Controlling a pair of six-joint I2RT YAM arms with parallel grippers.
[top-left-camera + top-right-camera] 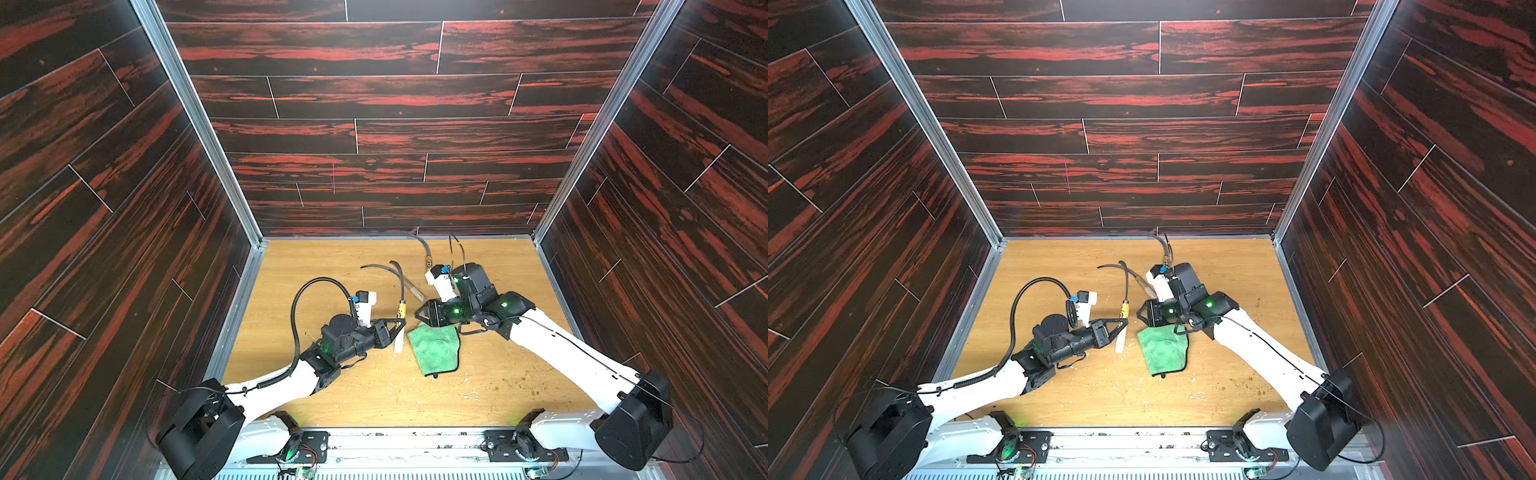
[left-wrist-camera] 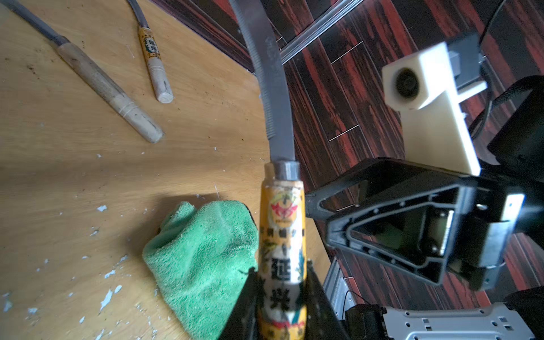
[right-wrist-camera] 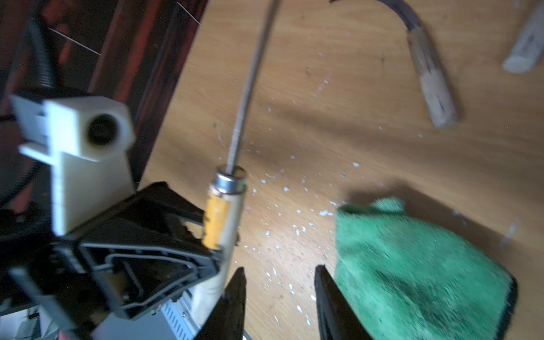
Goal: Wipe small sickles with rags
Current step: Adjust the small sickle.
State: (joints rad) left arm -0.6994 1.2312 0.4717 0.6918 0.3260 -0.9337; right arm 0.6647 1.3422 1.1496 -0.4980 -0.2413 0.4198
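Left gripper (image 2: pixel 281 284) clamped on labelled sickle (image 2: pixel 281 223) handle. Right gripper (image 3: pixel 279 272) jaws apart, empty, just beside green rag (image 3: pixel 412 265) on wooden table (image 1: pixel 332 266). Plain-handled sickle (image 2: pixel 109 88) and second labelled sickle (image 2: pixel 154 64) lie apart.

Three sickles: the near labelled sickle (image 2: pixel 282 229), the far labelled sickle (image 2: pixel 153 60) and the plain sickle (image 2: pixel 109 88); so two handles carry a yellow label and one is bare. One green rag (image 1: pixel 434 349). Two grippers: the left gripper (image 1: pixel 397 328) and the right gripper (image 1: pixel 418 315). Two white wrist cameras: the left camera (image 1: pixel 366 300) and the right camera (image 1: pixel 438 280). One wooden table (image 1: pixel 311 266), with white chips (image 2: pixel 107 297) too many to count.
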